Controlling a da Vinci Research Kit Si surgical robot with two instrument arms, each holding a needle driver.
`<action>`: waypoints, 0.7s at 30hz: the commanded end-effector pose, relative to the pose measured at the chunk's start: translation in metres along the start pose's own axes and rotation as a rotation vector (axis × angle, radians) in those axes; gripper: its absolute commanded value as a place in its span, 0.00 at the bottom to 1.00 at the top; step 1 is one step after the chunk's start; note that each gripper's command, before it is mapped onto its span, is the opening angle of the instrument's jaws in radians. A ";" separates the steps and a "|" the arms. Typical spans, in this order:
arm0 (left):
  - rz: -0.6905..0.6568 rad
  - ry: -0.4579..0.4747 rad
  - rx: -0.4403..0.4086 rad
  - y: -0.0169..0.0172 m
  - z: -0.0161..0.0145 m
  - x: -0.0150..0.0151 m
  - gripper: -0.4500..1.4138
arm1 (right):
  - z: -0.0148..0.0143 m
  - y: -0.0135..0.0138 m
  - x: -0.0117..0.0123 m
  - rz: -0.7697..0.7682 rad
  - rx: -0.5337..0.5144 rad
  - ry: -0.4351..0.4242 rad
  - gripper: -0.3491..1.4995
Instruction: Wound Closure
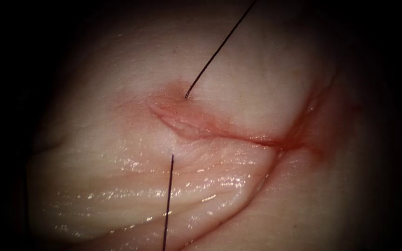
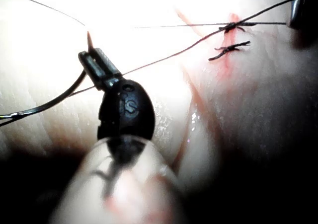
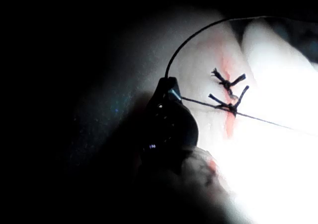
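**stitchbench_07:** Where's the needle right now? Trying to work out which arm has it.

**porkbelly_pete:** Left arm. The left tool (image 2: 92, 60) is clamped on the needle (image 2: 49, 104), close to the pointed end as far as I can see. A short bit of tip pokes out past the jaws, and the long curved body swings away on the other side. It looks clear of the tissue (image 1: 94, 176), though I can't tell if the tip touches the surface.

**stitchbench_07:** And the right one?

**porkbelly_pete:** The right tool (image 3: 169, 80) looks closed on the thread (image 3: 198, 35), which arcs straight off its tip. So there's no needle on that side, and the left arm is the one that matters for it.

**stitchbench_07:** What about the wound?

**porkbelly_pete:** In the endoscope view the cut (image 1: 219, 130) runs left to right. The thread goes into the tissue on the far side, near the cut's left end, and shows again on the near side. Both strands are pulled straight. Two finished knots (image 2: 231, 49) sit further along. There's a bit of red fluid (image 1: 289, 142) at the right end.
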State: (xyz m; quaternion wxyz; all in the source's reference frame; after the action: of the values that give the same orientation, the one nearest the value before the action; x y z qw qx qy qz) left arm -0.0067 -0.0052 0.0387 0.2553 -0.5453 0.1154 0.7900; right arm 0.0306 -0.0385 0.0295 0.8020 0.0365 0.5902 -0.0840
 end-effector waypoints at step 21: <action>0.575 -0.446 0.169 -0.0053 -0.0017 -0.0039 0.00 | -0.0036 0.0182 -0.0104 0.041 -0.287 -0.009 0.90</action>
State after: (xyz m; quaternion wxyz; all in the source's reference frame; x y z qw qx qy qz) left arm -0.0011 -0.0025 0.0417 0.0852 -0.2827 0.2699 0.9165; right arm 0.0267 -0.0194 0.0369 0.8032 -0.0665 0.5918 0.0184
